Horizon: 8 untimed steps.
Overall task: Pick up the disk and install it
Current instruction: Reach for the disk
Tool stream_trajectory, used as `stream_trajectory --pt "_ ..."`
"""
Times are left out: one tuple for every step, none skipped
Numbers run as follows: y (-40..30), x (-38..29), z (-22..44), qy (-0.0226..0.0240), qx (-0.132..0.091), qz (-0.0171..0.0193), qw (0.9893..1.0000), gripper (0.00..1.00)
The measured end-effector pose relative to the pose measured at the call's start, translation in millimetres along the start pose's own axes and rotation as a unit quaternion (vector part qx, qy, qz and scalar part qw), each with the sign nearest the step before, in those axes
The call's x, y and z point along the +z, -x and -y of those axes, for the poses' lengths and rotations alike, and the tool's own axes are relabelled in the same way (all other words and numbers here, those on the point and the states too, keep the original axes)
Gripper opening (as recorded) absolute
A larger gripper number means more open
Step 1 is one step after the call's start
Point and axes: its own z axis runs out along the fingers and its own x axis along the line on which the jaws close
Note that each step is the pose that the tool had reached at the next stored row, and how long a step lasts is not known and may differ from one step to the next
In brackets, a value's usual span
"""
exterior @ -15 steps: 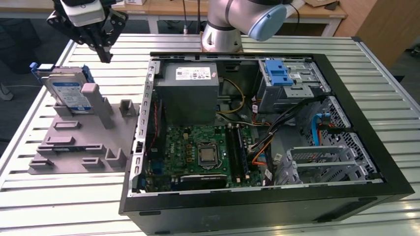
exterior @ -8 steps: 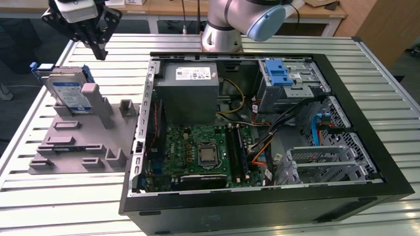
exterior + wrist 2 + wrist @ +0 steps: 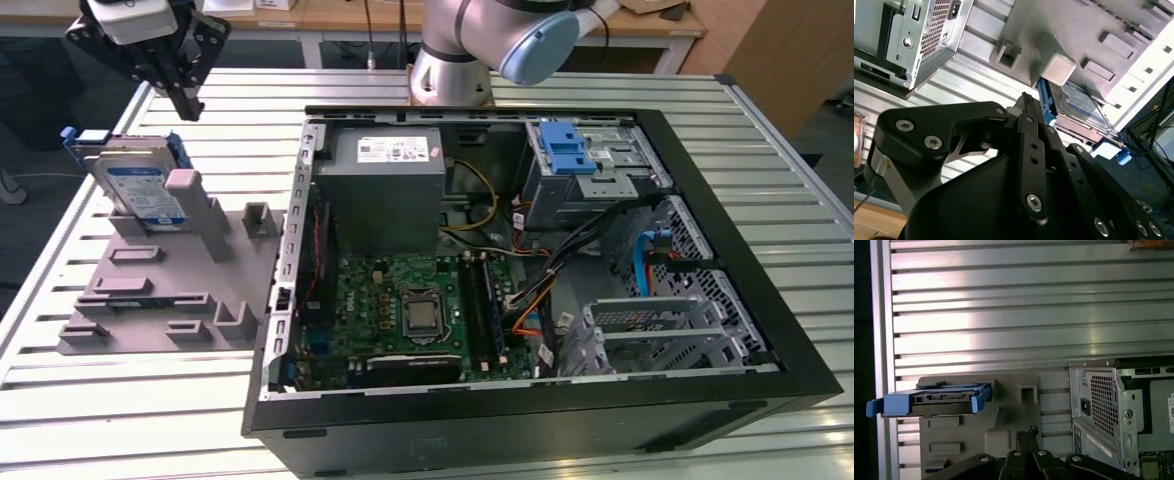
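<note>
Disk (image 3: 140,190): stands on edge in grey holder (image 3: 160,290) on tabletop (image 3: 134,400). Pincer (image 3: 188,106): closed, empty, well apart from disk. Open computer case (image 3: 534,420) beside holder.

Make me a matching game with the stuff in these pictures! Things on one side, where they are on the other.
1 disk
2 gripper
3 computer case
4 grey box

A inside the computer case
B standing in the grey holder
C in the air, holding nothing
D lying open on the table

Pairs: 1-B, 2-C, 3-D, 4-A
</note>
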Motion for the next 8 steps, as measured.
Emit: stream_trajectory --pt "-0.1 0.0 0.0 0.0000 0.000 0.0000 1.0000 0.11" --pt "-0.1 0.0 0.0 0.0000 0.000 0.0000 1.0000 0.11" --pt "-0.1 0.0 0.0 0.0000 0.000 0.0000 1.0000 0.11" --pt "-0.2 0.0 0.0 0.0000 0.000 0.0000 1.0000 0.11" --pt "-0.5 0.0 0.0 0.0000 0.000 0.0000 1.0000 0.11" --pt "-0.8 0.0 0.1 0.0000 0.000 0.0000 1.0000 0.11" --pt "-1.0 0.0 0.1 0.0000 0.000 0.0000 1.0000 0.11" --pt "-1.4 0.0 0.1 0.0000 0.000 0.0000 1.0000 0.11"
